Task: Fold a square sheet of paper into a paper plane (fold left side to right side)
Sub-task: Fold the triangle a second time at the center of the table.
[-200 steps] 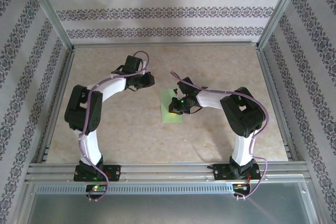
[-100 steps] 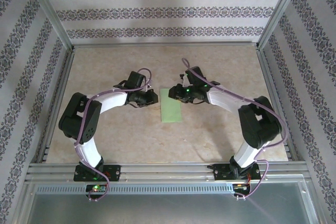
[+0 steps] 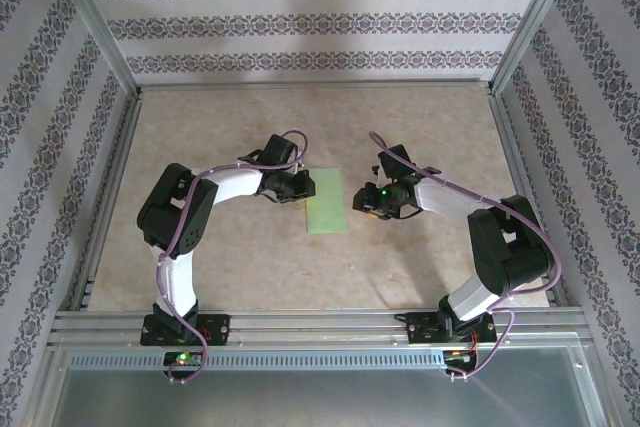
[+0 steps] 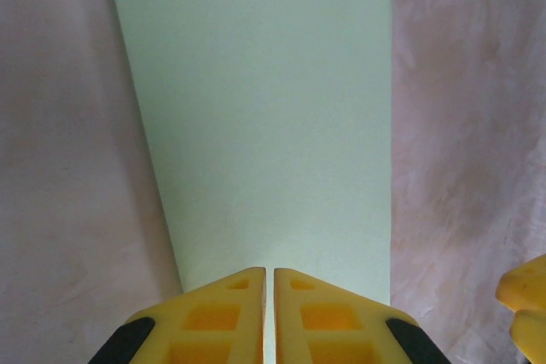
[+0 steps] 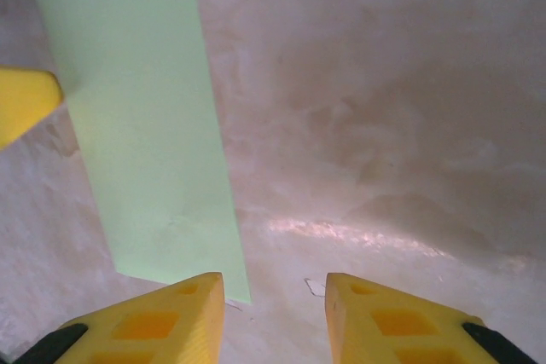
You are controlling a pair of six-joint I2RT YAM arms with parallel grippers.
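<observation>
Sheet of paper (image 3: 326, 201), folded to a narrow strip, lies flat mid-bench (image 3: 250, 267) between the arms. Left tool (image 4: 269, 272): fingers together, at its left edge. Right tool (image 5: 275, 279): fingers apart, empty, just right of it.

Striped patterned wallpaper walls (image 3: 320, 22) enclose a beige marbled tabletop (image 3: 250, 257).

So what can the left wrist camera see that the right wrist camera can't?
Left wrist camera: its own left end effector pinched shut over the near end of the green paper, which stretches straight ahead. Right wrist camera: the right end effector open, with bare table between its fingers and the paper off to the side. Both: the paper lying flat on the table, plus a yellow corner of the other arm's end effector.
</observation>
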